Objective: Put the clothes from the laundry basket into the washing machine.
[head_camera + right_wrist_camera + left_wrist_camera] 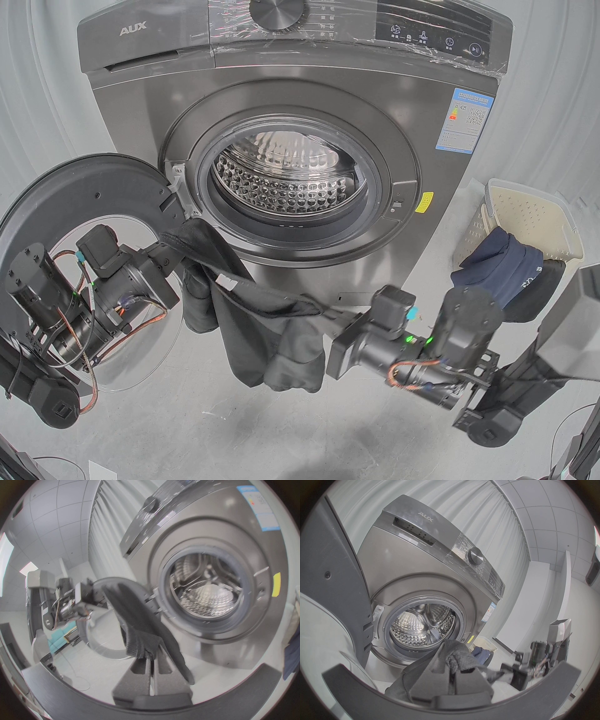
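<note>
- Head view: The washing machine (300, 94) stands in the middle with its round door (81, 187) swung wide open toward the robot's left.
- The drum (281, 175) shows its shiny metal wall full of little holes.
- A dark cloth (262, 331) hangs in the air in front of the machine, below the drum opening.
- The left gripper (167, 250) is pinched tight on one end of the dark cloth, near the door hinge.
- The right gripper (334, 319) is pinched tight on the other end, lower down.
- The laundry basket (537, 212) sits on the floor to the right of the machine, with blue clothes (500, 262) in it that spill over its front edge.
- The floor (187, 425) is pale grey, and a light curtain (37, 75) hangs behind the machine.
- Left wrist view: The left gripper (453, 670) has its fingers pressed together on a bunch of the dark cloth (459, 656).
- Past it are the drum (422, 627) and, farther off, the laundry basket (484, 642).
- A tiled ceiling (559, 511) is above.
- Right wrist view: The right gripper (152, 656) is squeezed on the dark cloth (140, 627), which stretches away toward the other arm.
- The drum (206, 589) is beside it.
</note>
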Controlling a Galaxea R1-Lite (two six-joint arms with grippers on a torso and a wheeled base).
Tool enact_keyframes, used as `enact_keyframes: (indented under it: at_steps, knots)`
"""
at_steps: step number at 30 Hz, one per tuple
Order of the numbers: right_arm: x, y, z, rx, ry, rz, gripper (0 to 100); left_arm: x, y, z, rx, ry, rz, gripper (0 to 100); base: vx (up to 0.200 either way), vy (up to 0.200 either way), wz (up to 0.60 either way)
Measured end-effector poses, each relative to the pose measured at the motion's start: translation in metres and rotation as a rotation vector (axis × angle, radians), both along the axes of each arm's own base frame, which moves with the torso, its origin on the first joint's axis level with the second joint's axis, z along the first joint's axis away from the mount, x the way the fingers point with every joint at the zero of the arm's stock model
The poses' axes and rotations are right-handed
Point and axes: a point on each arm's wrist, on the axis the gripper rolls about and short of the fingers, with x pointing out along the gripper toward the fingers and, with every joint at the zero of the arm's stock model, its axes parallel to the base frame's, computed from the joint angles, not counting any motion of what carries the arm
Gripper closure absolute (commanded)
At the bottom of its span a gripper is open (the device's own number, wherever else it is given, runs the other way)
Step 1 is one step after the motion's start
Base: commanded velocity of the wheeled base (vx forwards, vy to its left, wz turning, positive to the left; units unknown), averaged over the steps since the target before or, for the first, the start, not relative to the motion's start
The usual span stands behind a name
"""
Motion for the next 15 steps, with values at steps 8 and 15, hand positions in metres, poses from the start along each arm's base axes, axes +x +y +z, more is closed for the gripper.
enact_keyframes:
  at_steps: [8, 15]
  knots:
    - [0.015, -0.054, 0.049, 0.091, -0.099, -0.166, 100, -0.005, 0.001, 0.001, 0.008, -0.001, -0.013, 100, 0.0, 0.0, 0.0]
    - [0.021, -0.081, 0.075, 0.152, -0.172, -0.258, 100, -0.015, 0.003, 0.009, 0.018, -0.014, -0.056, 100, 0.0, 0.0, 0.0]
